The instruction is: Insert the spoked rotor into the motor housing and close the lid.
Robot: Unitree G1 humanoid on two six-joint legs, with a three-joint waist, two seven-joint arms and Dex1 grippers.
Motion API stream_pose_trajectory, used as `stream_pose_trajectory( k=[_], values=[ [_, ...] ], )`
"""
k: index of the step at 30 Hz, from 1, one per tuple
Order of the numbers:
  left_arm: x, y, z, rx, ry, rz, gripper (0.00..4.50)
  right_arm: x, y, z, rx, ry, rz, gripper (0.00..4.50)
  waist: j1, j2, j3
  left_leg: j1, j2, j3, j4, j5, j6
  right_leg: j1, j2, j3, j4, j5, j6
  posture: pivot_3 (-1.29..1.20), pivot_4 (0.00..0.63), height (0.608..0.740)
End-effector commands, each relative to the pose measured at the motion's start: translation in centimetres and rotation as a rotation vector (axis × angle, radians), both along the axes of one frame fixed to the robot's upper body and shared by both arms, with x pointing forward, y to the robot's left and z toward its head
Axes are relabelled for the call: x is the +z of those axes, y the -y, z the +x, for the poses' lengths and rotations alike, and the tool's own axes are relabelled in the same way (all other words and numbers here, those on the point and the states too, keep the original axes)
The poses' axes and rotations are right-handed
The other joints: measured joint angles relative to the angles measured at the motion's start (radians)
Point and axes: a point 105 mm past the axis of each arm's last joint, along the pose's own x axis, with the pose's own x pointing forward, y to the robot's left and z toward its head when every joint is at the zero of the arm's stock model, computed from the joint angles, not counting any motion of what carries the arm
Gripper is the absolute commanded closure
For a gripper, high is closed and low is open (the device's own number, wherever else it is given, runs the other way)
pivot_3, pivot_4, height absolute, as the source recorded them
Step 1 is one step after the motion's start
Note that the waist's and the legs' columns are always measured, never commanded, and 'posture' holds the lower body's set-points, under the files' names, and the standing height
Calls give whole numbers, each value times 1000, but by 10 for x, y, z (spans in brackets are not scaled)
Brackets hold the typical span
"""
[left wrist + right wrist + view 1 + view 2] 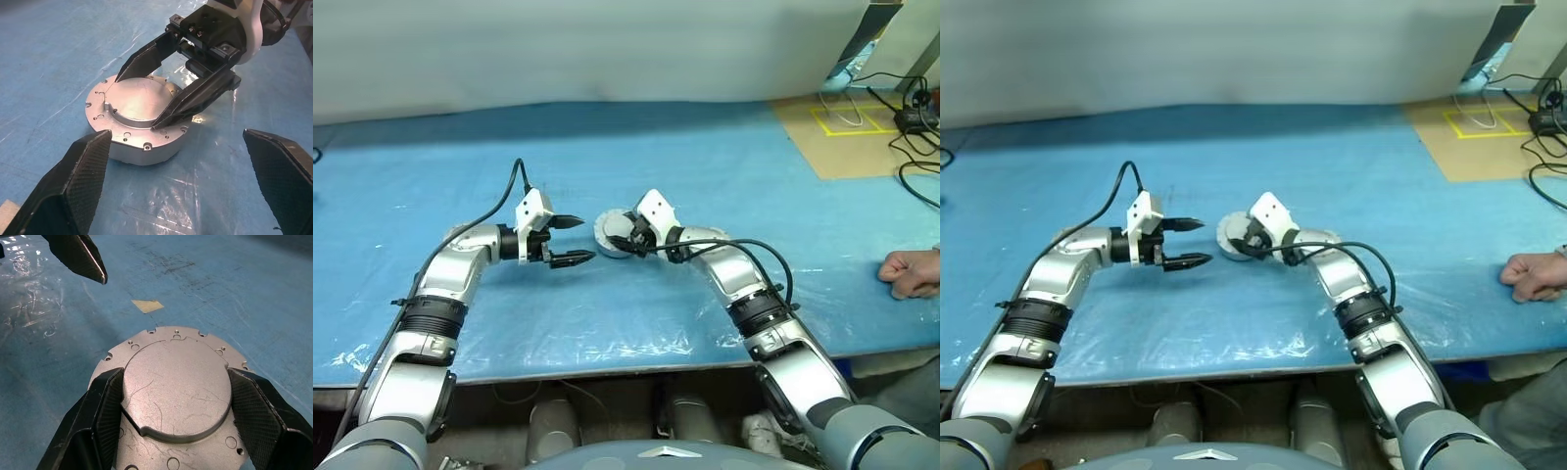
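The motor housing (pixel 605 231) is a short round silver can standing on the blue table. A flat flanged face with a raised round middle (pixel 176 391) points up, so its inside is hidden. My right gripper (pixel 175 382) comes in from the right, and its two black fingers (pixel 146 61) press against opposite sides of that raised middle. My left gripper (pixel 584 239) hovers open just left of the can, pointing at it without touching. The spoked rotor is out of view. Whether the flanged top is the lid I cannot tell.
A person's fist (pixel 911 272) rests on the table at the far right. A cardboard sheet (pixel 847 137) with yellow tape and black cables (pixel 915 122) lies at the back right. A small tan scrap (pixel 147 306) lies beyond the can.
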Motion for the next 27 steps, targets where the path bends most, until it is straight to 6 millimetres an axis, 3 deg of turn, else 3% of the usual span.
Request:
stream_pose_trajectory(
  k=[1,5,10,13,20,24,27],
  values=[
    [11,2,0,-15,52,2,0,-80,45,-23,-101,-314,-195,1530,3,0,0,3,0,0,0,0,0,4,0,0,-1,-4,6,0,150,740],
    [10,2,0,-14,52,4,0,-79,43,-31,-52,-334,-186,1530,17,2,-2,6,-1,0,-2,-3,4,8,-2,0,-3,-5,8,0,150,740],
    [8,5,2,-19,51,9,0,-79,31,-63,142,-344,-212,1530,28,-1,-6,6,-3,1,-13,0,0,7,-2,0,-5,-8,3,0,150,740],
    [8,6,2,-21,53,8,0,-79,30,-71,183,-350,-217,1530,24,-1,-9,6,-2,1,-19,-1,-1,6,0,-1,-5,-13,2,0,150,740],
    [0,18,-3,-60,44,33,0,-67,30,-62,150,-335,-147,1530,21,0,-10,6,-1,0,-20,-3,-6,5,1,-2,-5,-17,2,0,150,740],
    [-16,27,-6,-89,42,76,0,-60,27,-55,115,-326,-101,1530,21,0,-9,6,0,1,-21,-3,-6,5,1,-2,-5,-18,2,0,150,740],
    [-15,37,-4,-90,47,33,567,-60,27,-53,98,-311,-103,1530,21,0,-9,6,0,1,-21,-3,-6,5,1,-2,-5,-18,2,0,150,740]
  ],
)
